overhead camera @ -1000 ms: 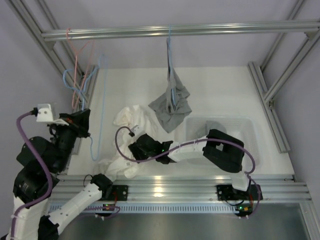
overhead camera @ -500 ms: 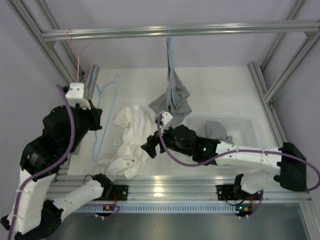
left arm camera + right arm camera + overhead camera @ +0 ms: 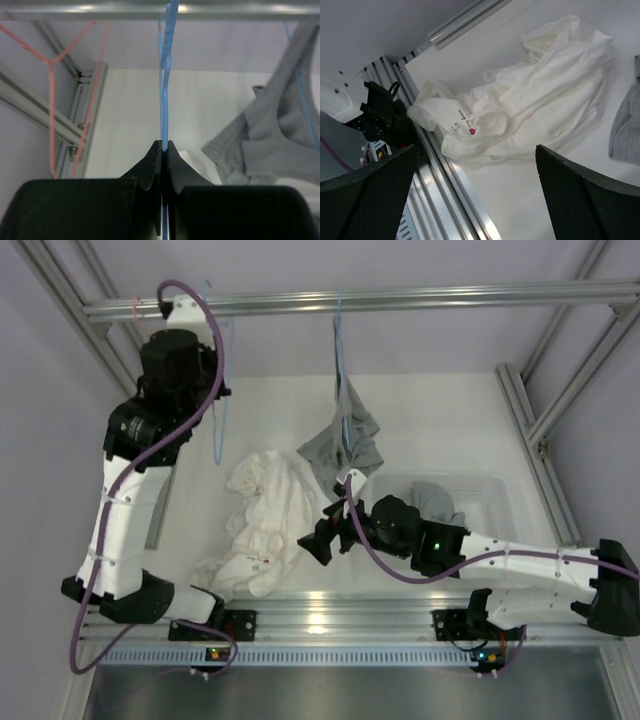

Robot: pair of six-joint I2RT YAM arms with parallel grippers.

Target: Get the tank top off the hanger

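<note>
White tank top lying crumpled on the surface, just beyond the fingertips of the right end effector, whose jaws stand wide apart; the left end effector, well apart from the garment, is clamped on a blue hanger below the rail.

One overhead view, two wrist views.
The table is viewed steeply from above, arm bases at 6 o'clock. From the left end effector, the blue hanger is seen close, facing the top rail at 12 o'clock. The white garment, shared with the overhead view, is looked down upon from the right wrist.
</note>
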